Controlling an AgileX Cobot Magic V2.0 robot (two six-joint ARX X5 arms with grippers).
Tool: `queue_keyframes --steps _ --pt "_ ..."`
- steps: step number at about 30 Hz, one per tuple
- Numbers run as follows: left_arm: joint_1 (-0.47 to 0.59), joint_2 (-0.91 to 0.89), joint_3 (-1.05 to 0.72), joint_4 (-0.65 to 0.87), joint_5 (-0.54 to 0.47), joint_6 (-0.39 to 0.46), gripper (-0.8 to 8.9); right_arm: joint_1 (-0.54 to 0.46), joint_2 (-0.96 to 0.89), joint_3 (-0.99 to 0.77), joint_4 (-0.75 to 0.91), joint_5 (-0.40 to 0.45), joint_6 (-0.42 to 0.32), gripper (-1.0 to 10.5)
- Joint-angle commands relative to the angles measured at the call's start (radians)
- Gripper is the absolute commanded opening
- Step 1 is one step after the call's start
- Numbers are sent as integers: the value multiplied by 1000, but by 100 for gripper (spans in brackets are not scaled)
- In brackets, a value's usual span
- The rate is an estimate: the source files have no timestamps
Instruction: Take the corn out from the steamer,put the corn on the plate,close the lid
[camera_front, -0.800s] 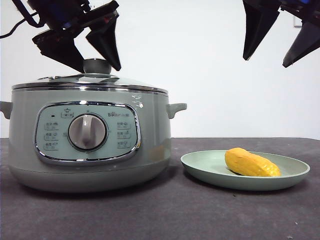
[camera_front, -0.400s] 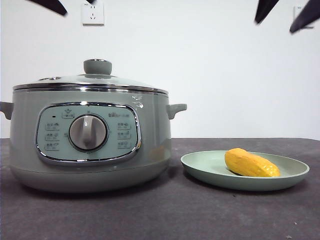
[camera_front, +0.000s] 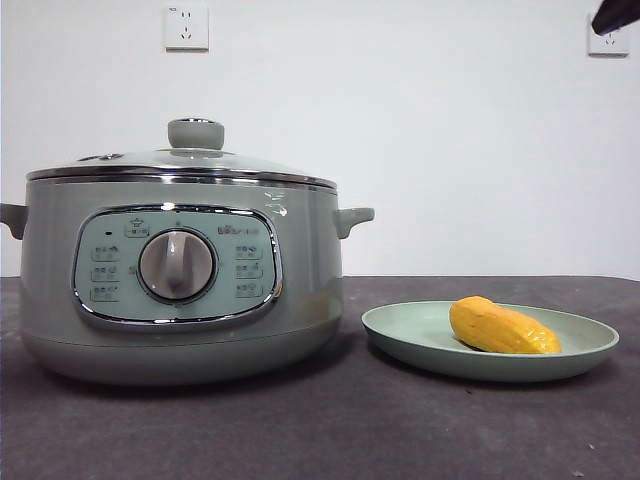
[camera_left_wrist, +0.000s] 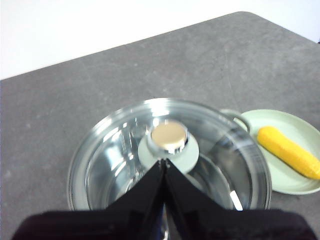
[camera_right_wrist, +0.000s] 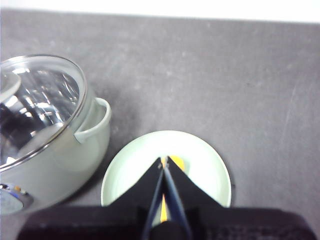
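The sage-green steamer (camera_front: 175, 290) stands at the left of the table, and the glass lid (camera_front: 190, 158) with its green knob sits closed on its rim. On the pale-green plate (camera_front: 400, 335) to its right lies the yellow corn (camera_front: 500, 327). High above the lid (camera_left_wrist: 125, 160), my left gripper (camera_left_wrist: 164, 162) is shut and holds nothing. My right gripper (camera_right_wrist: 164, 161) hovers high over the plate (camera_right_wrist: 205, 165), also shut and empty, hiding most of the corn (camera_right_wrist: 177, 164). Only a black tip (camera_front: 618, 14) shows at the front view's top right corner.
The dark grey table (camera_front: 330, 430) stretches in front of the steamer and plate. A white wall with two power sockets (camera_front: 186, 27) stands behind. The steamer's side handle (camera_front: 352, 217) points toward the plate.
Both arms have risen away: the left gripper left the lid knob and went out of the front view, and the right one climbed until only a tip shows at the corner.
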Motion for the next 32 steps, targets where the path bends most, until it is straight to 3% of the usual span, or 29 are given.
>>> queue_keyframes --steps 1,6,11,27,32 --pt "-18 -86 -137 69 -6 13 -9 2 -72 -91 80 3 37 -10" --pt "-31 -206 -265 99 -7 0 -8 1 -127 -145 95 5 52 1" --pt "-31 -204 -265 39 -6 -4 -3 0 -121 -145 93 31 162 1" --pt "-32 -201 -265 3 -3 -2 -3 0 -115 -144 62 55 163 1" --pt "-10 -309 -267 -20 -42 93 -3 0 -115 -144 61 55 163 1"
